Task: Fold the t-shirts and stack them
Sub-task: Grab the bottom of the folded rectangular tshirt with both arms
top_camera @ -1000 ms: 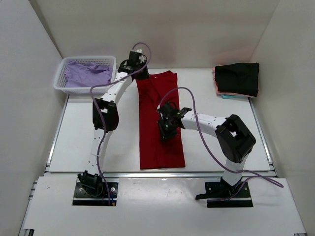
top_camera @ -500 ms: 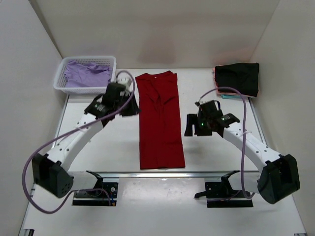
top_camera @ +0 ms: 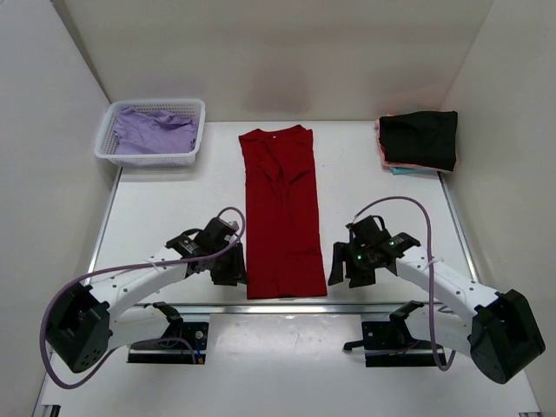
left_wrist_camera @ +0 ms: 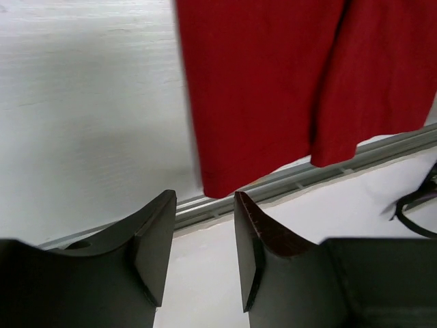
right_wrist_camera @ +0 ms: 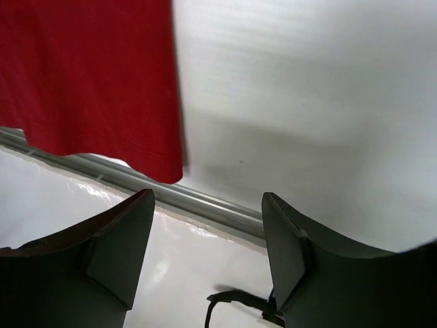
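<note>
A deep red t-shirt [top_camera: 282, 217] lies folded into a long narrow strip down the middle of the table, collar at the far end. My left gripper [top_camera: 233, 269] is open and empty just left of its near hem corner. My right gripper [top_camera: 337, 268] is open and empty just right of the other near corner. In the left wrist view the shirt [left_wrist_camera: 273, 82] hangs above the open gripper [left_wrist_camera: 205, 198], corner between the fingertips' line. In the right wrist view the shirt [right_wrist_camera: 89, 75] sits up left of the open gripper [right_wrist_camera: 208, 197]. A lavender shirt [top_camera: 152, 130] lies in the basket. A folded black shirt [top_camera: 419, 139] lies far right.
The white lattice basket [top_camera: 111, 149] stands at the far left corner. The black shirt rests on pink and teal cloth [top_camera: 395, 168] by the right wall. A metal rail [left_wrist_camera: 300, 176] runs along the table's near edge, also in the right wrist view [right_wrist_camera: 205, 201]. Walls close in both sides.
Both arms have drawn back from the shirt's far and middle parts to its near hem corners. The shirt lies still, and both grippers are empty.
</note>
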Robot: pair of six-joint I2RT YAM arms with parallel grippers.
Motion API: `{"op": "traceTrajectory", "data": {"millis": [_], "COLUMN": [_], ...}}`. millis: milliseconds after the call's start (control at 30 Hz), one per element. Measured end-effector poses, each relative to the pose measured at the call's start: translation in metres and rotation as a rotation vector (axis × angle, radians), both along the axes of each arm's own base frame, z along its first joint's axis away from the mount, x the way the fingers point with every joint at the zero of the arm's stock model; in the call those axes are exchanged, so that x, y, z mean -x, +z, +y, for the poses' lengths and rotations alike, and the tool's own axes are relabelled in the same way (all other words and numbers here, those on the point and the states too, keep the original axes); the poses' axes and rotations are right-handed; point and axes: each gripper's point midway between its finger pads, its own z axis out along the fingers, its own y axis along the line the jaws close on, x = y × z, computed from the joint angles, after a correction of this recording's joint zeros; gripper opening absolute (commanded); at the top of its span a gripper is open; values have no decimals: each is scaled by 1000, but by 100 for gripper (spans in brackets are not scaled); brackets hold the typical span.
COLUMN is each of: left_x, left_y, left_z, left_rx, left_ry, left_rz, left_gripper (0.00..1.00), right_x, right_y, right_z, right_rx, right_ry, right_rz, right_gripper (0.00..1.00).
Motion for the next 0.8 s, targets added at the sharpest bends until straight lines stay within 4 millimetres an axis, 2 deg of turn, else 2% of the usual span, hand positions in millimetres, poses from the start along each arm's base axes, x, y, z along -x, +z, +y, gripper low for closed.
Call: {"op": "traceTrajectory", "data": {"millis": [67,133,167,367,567,800], "left_x": [4,4,5,17,24,29], "left_y": [-2,-2,-2,-10,-20,-32], "left_z": [-5,-10,-12,-16,-9,0], "left_rx": [24,46,55,55,28,-15], "left_ry": [4,9,10,-5,1,8], "left_rz": [14,16,19,49,72,86], "left_gripper": [50,51,51,51,52,52], "right_x": [9,17,21,28,27,32], "right_y": [-6,-12,-14,-18,-21,-26], "right_z": [1,4,6,20,32,44], "right_rx": [-8,-20,-25,-65,-88,-94], "right_ry": [-6,-3,0,15,23,63], "right_rz": [27,46,56,74,86,119], "right_gripper": [59,47,46,46,47,43]}}
